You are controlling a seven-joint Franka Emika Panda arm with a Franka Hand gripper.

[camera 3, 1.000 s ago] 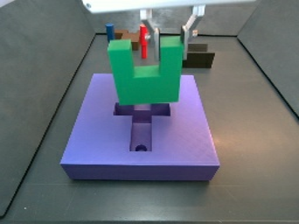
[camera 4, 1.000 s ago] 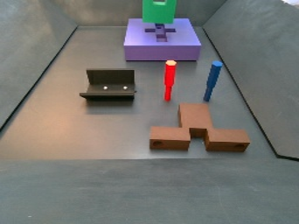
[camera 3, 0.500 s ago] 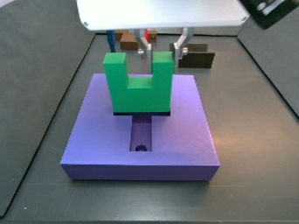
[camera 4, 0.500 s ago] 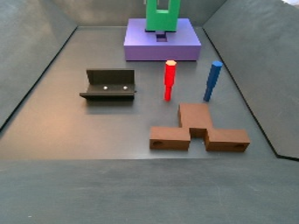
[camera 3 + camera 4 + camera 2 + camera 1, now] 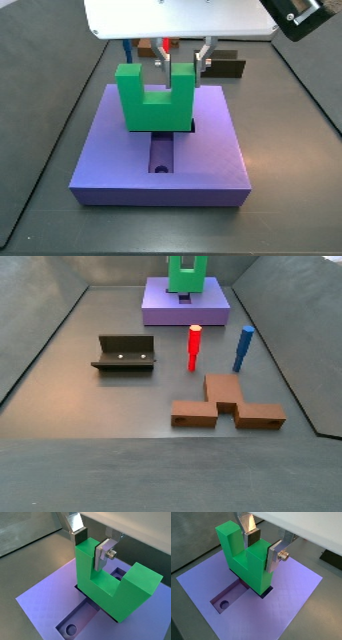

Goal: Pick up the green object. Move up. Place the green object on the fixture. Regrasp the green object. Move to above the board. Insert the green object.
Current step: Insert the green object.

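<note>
The green object (image 5: 140,105) is a bright green U-shaped piece standing upright, notch up, with its base just above the cross-shaped slot of the purple board (image 5: 201,150). It shows in both wrist views (image 5: 234,547) (image 5: 110,587) and at the far end in a side view (image 5: 185,271). My gripper (image 5: 181,64) comes down from above and is shut on one arm of the U, one finger inside the notch and one on the outer face (image 5: 261,554) (image 5: 90,554). The fixture (image 5: 124,353) stands apart on the floor, with nothing on it.
A red peg (image 5: 194,348) and a blue peg (image 5: 245,348) stand upright near a brown block (image 5: 227,404) between the board (image 5: 160,308) and the front. Sloped dark walls ring the floor. A round hole (image 5: 223,603) lies at the slot's open end.
The gripper has come down with the green object, from hanging above the board to hovering with its base just above the slot. The last half second shows only a slight drop.
</note>
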